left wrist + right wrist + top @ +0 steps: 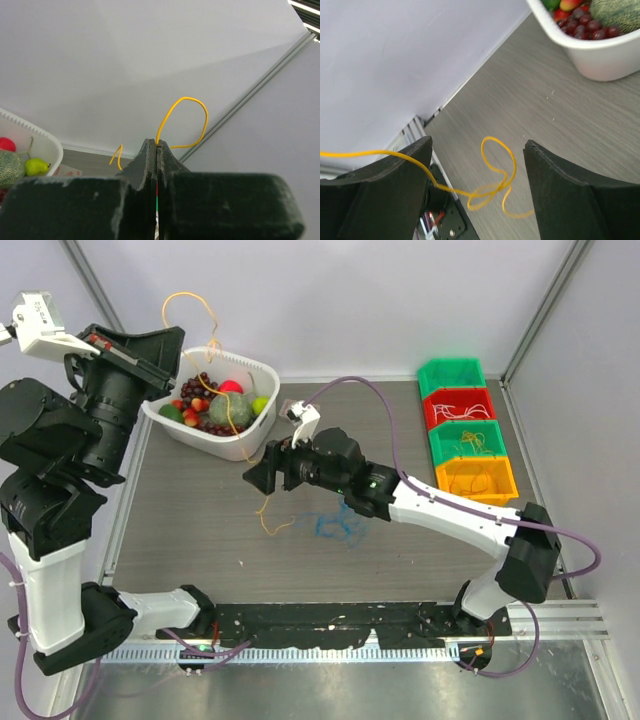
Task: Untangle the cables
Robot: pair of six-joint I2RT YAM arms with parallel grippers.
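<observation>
Your left gripper (157, 144) is clamped tight on the yellow cable (186, 98), high over the white basket (262, 371). Your right gripper (477, 144) has its jaws wide apart, with the yellow strand passing loose between them. The blue cable (330, 525) lies on the table (190, 530) beside the right arm.

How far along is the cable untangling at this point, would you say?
Done: thin white cords already lie in the red plastic bin. In hand: the left gripper is shut on the thin yellow cable, lifted high, with the open right gripper astride its lower stretch. Left: the curly blue cable sits loose on the grey table, untouched.
</observation>
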